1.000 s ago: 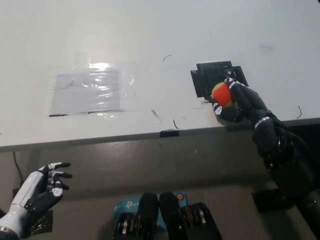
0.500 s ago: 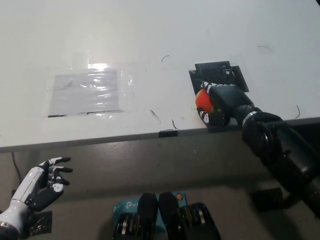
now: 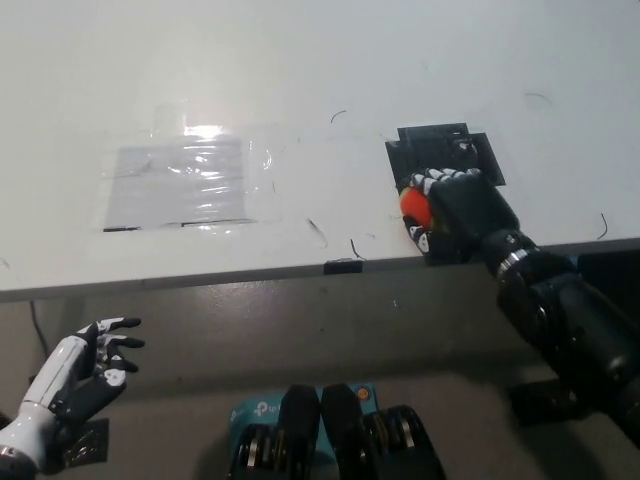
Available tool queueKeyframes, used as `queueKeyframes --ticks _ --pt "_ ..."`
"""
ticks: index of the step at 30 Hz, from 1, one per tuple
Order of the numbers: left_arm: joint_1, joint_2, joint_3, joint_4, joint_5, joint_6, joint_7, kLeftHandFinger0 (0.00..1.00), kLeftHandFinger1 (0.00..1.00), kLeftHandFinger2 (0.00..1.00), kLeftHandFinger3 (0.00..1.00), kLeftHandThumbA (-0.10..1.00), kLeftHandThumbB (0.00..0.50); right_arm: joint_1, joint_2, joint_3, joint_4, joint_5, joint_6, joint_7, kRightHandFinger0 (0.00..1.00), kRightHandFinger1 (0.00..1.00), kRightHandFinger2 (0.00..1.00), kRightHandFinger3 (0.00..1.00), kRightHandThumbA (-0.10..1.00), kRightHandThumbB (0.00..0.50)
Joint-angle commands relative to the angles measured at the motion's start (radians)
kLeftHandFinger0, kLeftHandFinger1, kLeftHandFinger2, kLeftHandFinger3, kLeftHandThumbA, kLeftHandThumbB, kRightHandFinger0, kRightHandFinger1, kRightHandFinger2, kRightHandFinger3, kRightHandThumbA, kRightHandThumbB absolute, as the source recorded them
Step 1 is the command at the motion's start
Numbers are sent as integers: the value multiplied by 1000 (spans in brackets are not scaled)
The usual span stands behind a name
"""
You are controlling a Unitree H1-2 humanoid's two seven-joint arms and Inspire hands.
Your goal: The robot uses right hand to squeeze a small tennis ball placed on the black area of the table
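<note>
Clenched black right hand [image 3: 452, 213] on orange ball [image 3: 412, 204] by black area [image 3: 440, 148] nr tabletop [image 3: 330, 70] front edge; best squeezed evenly, w/o rolling it off; white left hand [image 3: 85, 366] idle, fingers apart.

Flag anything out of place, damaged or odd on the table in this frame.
Nothing is spilled or broken. The right robot hand is shut on the ball at the black area. A wrinkled clear plastic sheet lies taped flat; the left robot hand rests below the table edge.

head view | single camera on robot's head | looks steeply down | white table [image 3: 300, 70] fills upper frame
</note>
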State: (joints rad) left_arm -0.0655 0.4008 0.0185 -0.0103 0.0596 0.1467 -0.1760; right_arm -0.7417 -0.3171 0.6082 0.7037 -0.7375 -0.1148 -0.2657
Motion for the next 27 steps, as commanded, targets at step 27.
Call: queueKeyframes --ticks 27 --pt "10 6 32 -10 -7 -53 -4 392 496 634 742 12 24 89 239 -690 -324 580 -170 -26 0 0 163 173 -100 176"
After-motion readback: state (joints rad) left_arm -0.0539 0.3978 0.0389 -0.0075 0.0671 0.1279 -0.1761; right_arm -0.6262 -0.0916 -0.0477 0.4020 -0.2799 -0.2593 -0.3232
